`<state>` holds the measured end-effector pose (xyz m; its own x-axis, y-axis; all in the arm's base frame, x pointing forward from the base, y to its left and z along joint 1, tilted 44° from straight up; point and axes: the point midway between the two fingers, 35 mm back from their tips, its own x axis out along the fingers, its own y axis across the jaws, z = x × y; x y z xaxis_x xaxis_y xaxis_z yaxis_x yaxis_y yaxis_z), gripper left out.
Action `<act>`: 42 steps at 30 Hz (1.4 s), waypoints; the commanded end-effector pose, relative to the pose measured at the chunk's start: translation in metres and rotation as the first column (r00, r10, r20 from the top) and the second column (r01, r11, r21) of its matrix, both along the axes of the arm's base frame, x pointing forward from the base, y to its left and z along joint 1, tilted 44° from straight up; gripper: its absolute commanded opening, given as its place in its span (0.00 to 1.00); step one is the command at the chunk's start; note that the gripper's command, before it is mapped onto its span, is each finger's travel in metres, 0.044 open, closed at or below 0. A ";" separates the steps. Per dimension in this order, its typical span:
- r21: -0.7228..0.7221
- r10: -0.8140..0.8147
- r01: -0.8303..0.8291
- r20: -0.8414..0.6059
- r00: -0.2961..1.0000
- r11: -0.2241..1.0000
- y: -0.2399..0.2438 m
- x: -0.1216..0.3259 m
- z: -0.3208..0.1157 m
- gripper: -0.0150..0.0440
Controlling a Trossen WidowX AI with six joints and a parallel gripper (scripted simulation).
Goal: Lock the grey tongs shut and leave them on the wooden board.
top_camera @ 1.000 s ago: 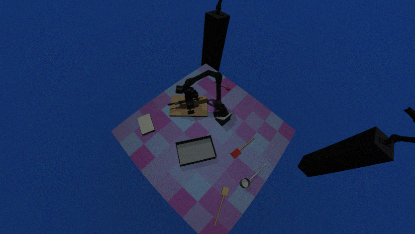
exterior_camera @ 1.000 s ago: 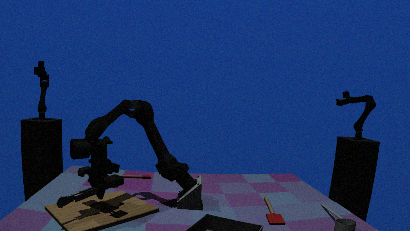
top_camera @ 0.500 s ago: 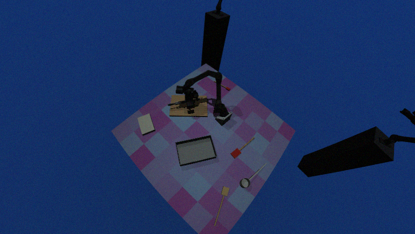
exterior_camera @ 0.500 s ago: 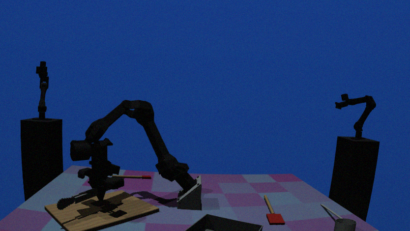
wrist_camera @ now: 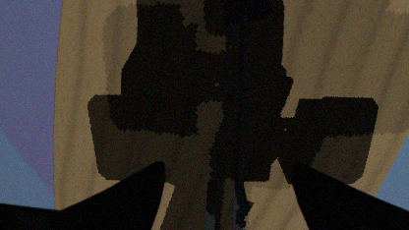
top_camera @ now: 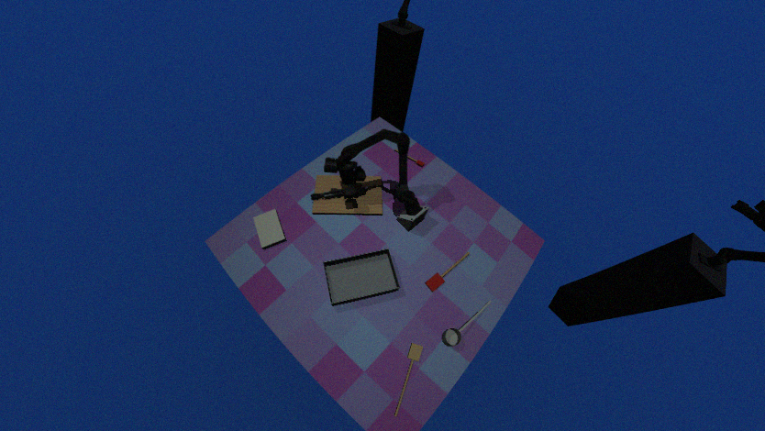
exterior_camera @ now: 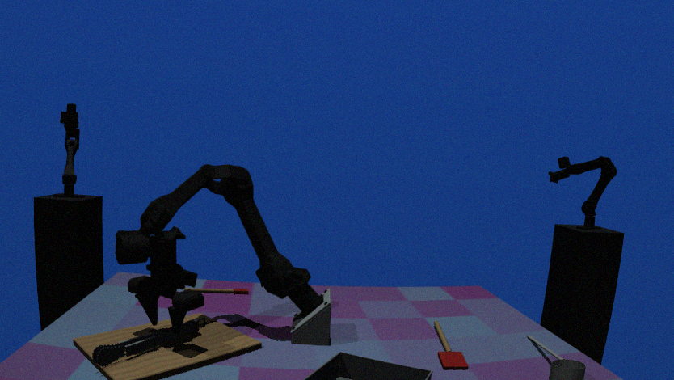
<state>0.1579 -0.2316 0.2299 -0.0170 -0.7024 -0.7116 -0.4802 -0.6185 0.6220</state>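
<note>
Gripper (top_camera: pixel 351 176) (exterior_camera: pixel 164 325) (wrist_camera: pixel 228 171): points down, fingers standing wide apart; holds nothing
Grey tongs (top_camera: pixel 325 193) (exterior_camera: pixel 106 351) (wrist_camera: pixel 236 123): lie on the board, beneath the gripper and between its spread fingers in the wrist view; look narrow, arms near each other; cannot tell whether locked, too dark at the hinge
Wooden board (top_camera: pixel 369 207) (exterior_camera: pixel 226 347) (wrist_camera: pixel 74 98): lies flat under the gripper; carries the tongs, and heavy shadow
Roasting tin (top_camera: pixel 360 278) (exterior_camera: pixel 377 365): sits well apart from the gripper, beyond the board's edge; holds no tongs
Cream block (top_camera: pixel 269 228): lies off to one side of the gripper, apart from board and tin
Red-headed spatula (top_camera: pixel 434 281) (exterior_camera: pixel 452 360): lies well away from the gripper, past the arm's base (top_camera: pixel 411 222) (exterior_camera: pixel 316 330)
</note>
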 end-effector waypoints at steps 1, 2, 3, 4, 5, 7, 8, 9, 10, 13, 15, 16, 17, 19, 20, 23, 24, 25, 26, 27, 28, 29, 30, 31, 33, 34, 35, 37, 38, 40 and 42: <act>0.000 0.000 0.000 0.001 1.000 1.000 0.000 0.000 0.000 1.00; 0.000 0.000 0.000 0.001 1.000 1.000 0.000 0.000 0.000 1.00; 0.000 0.000 0.000 0.001 1.000 1.000 0.000 0.000 0.000 1.00; 0.000 0.000 0.000 0.001 1.000 1.000 0.000 0.000 0.000 1.00; 0.001 0.013 -0.013 -0.012 1.000 1.000 0.000 0.000 0.000 1.00; 0.009 0.080 -0.080 -0.077 0.994 0.997 0.002 0.003 0.000 1.00; 0.018 0.134 -0.133 -0.128 0.983 0.991 0.003 0.004 -0.001 1.00; 0.034 0.200 -0.197 -0.190 0.961 0.980 0.005 0.006 -0.001 1.00; 0.056 0.275 -0.269 -0.258 0.926 0.961 0.006 0.009 -0.002 1.00; 0.158 0.489 -0.473 -0.450 0.747 0.867 0.012 0.016 -0.004 1.00; 0.247 0.605 -0.579 -0.548 0.578 0.777 0.016 0.021 -0.005 1.00; 0.297 0.652 -0.621 -0.586 0.481 0.725 0.019 0.023 -0.006 1.00; 0.349 0.691 -0.655 -0.616 0.379 0.670 0.021 0.026 -0.006 1.00; 0.458 0.742 -0.696 -0.652 0.159 0.553 0.025 0.030 -0.008 1.00; 0.514 0.753 -0.703 -0.657 0.046 0.491 0.027 0.033 -0.008 1.00; 0.633 0.745 -0.686 -0.637 -0.200 0.358 0.034 0.039 -0.010 1.00; 0.662 0.736 -0.675 -0.625 -0.259 0.325 0.036 0.041 -0.010 1.00; 0.690 0.724 -0.663 -0.612 -0.318 0.292 0.039 0.044 -0.011 1.00; 0.717 0.710 -0.647 -0.597 -0.374 0.261 0.041 0.046 -0.011 1.00; 0.743 0.693 -0.628 -0.579 -0.430 0.231 0.043 0.048 -0.012 1.00; 0.768 0.674 -0.608 -0.559 -0.483 0.201 0.045 0.049 -0.012 1.00; 0.792 0.652 -0.585 -0.538 -0.535 0.173 0.047 0.051 -0.013 1.00; 0.815 0.628 -0.561 -0.514 -0.584 0.146 0.049 0.053 -0.013 1.00; 0.837 0.601 -0.534 -0.489 -0.632 0.120 0.052 0.055 -0.013 1.00; 0.877 0.542 -0.476 -0.435 -0.720 0.072 0.056 0.058 -0.014 1.00; 0.895 0.509 -0.444 -0.405 -0.759 0.050 0.058 0.060 -0.014 1.00; 0.911 0.475 -0.411 -0.374 -0.796 0.030 0.060 0.062 -0.015 1.00; 0.940 0.402 -0.340 -0.309 -0.862 -0.005 0.064 0.065 -0.015 1.00; 0.953 0.364 -0.303 -0.275 -0.890 -0.020 0.067 0.066 -0.016 1.00; 0.973 0.284 -0.226 -0.204 -0.937 -0.045 0.071 0.069 -0.016 1.00; 0.987 0.202 -0.147 -0.131 -0.971 -0.062 0.074 0.071 -0.017 1.00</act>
<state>0.2021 -0.1869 0.2090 -0.0233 -0.6430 -0.7655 0.9860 -0.1410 0.0885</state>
